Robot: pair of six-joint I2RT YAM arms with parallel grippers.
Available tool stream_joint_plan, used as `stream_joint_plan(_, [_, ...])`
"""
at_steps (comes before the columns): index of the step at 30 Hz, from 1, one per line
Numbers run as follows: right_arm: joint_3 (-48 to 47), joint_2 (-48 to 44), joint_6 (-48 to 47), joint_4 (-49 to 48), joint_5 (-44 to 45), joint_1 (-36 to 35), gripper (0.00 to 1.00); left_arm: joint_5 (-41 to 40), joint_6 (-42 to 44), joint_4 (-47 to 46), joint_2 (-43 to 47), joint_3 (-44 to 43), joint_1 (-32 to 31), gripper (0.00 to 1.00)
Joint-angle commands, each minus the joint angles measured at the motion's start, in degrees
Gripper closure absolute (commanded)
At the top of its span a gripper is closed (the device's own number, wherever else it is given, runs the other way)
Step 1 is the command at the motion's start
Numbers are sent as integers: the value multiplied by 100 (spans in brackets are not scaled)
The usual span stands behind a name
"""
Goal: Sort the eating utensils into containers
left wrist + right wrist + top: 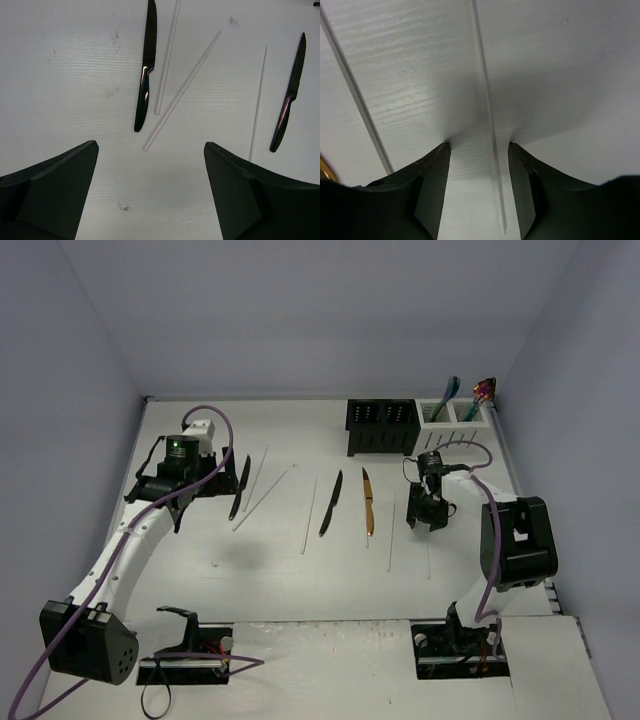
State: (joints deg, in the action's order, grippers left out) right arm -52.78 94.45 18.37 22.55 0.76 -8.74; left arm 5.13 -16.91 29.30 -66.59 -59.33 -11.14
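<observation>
1. The white counter (300,580) carries everything, and both arms reach out over it
2. The black caddy (380,427) and the white caddy (455,415) stand side by side well beyond the right tool (479,146). A blue utensil (447,392) and an iridescent utensil (484,391) stick up out of the white one, one in each compartment
3. The left tool (150,150) hangs above the counter, its fingers spread wide with nothing between them
4. The right tool is down at the counter with its fingers apart. It sits astride the straddled chopstick (487,120), with a gap showing on each side
5. A black knife (145,75) lies flat just ahead of the left tool, and a second black knife (289,97) lies ahead and off to its right
6. A gold knife (368,502) lies flat to the left of the right tool
7. Two loose chopsticks (182,92) lie just right of the first knife, angled toward each other, and a lone chopstick (257,100) lies further right
8. A neighbouring chopstick (355,95) lies just left of the right tool
</observation>
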Motion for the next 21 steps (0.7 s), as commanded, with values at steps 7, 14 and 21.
stream_joint_plan(7, [108, 84, -98, -63, -213, 95, 91, 50, 29, -223, 43, -52, 35, 15])
stream_joint_plan(14, [-319, -356, -19, -47, -127, -14, 100, 17, 30, -225, 27, -35, 33, 15])
stream_joint_plan(21, [-2226, -1157, -14, -68, 488, -413, 100, -5, 30, -265, 23, -11, 39, 15])
